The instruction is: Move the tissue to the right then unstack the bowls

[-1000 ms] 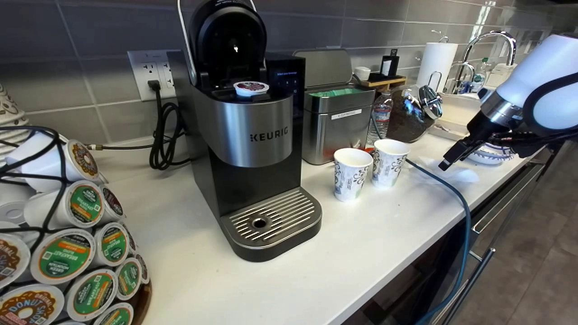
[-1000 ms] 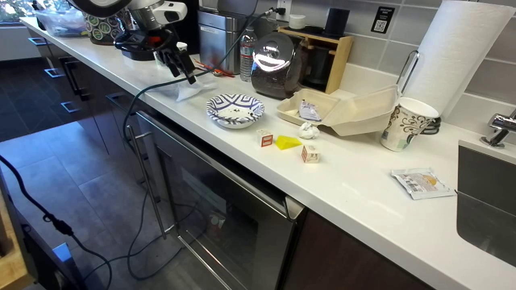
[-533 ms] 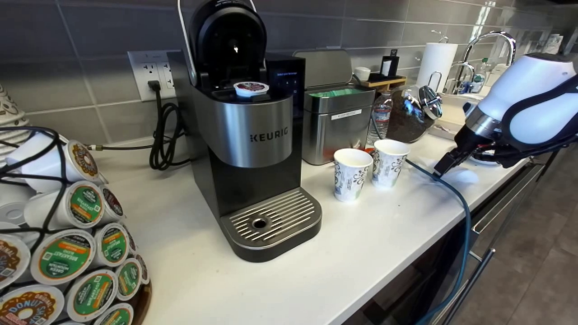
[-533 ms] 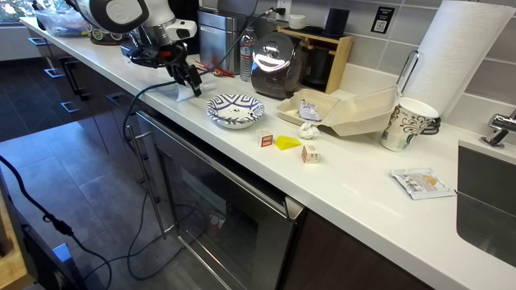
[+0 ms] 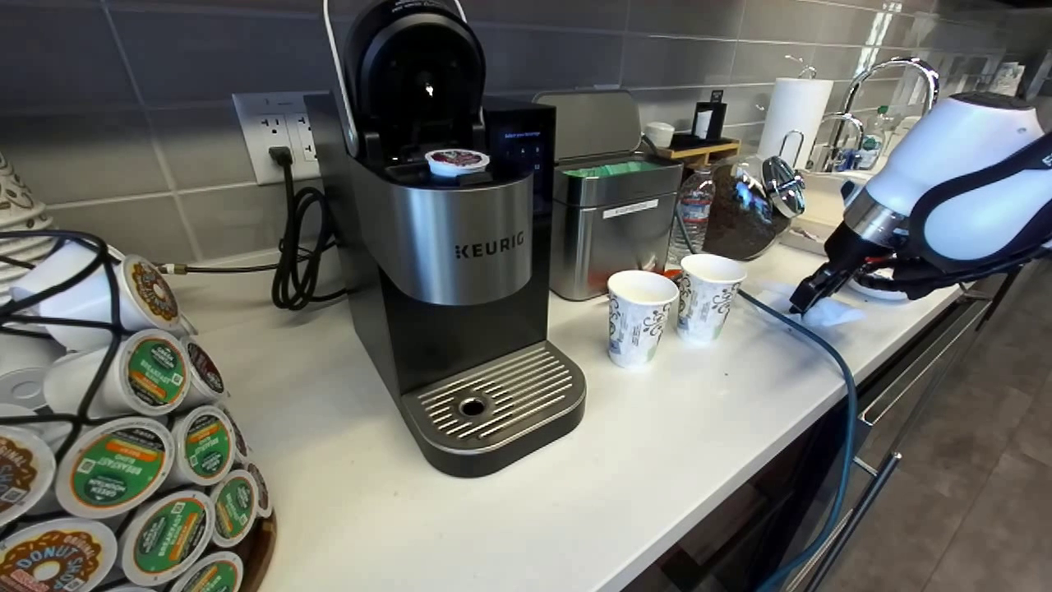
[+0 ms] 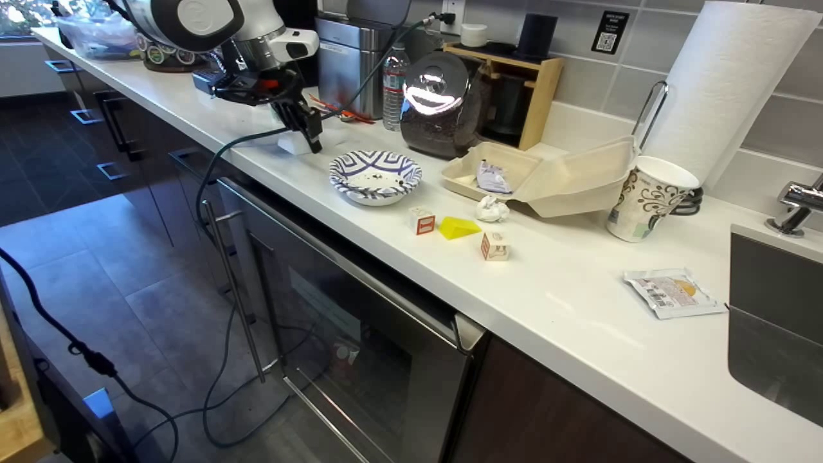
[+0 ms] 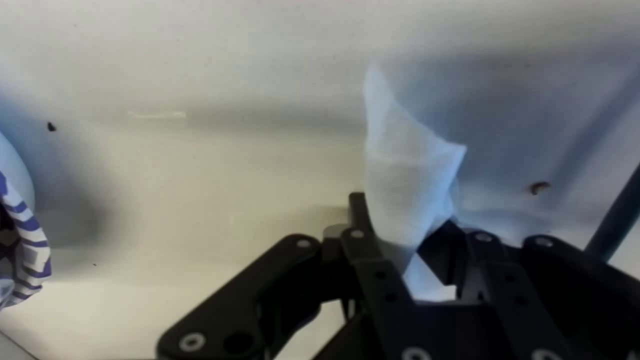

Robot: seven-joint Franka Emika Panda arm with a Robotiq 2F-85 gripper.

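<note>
The thin white tissue is bunched up between the fingers of my gripper in the wrist view, touching both. Those fingers still stand somewhat apart, and whether they pinch it firmly is unclear. In both exterior views my gripper points down at the counter, with the tissue crumpled low beside the fingertips. Close to it, at the counter's front part, are the blue-patterned white bowls; how many are stacked cannot be told. Part of their rim shows at the wrist view's left edge.
A blue-green cable runs right beside the gripper and over the counter edge. Two paper cups stand nearby. Past the bowls lie letter blocks, a yellow piece and an open carton. Behind stands a round jar.
The gripper has come down and onto the tissue, and its fingers have moved closer together. The tissue has bunched and shifted slightly. The bowls have not moved.
</note>
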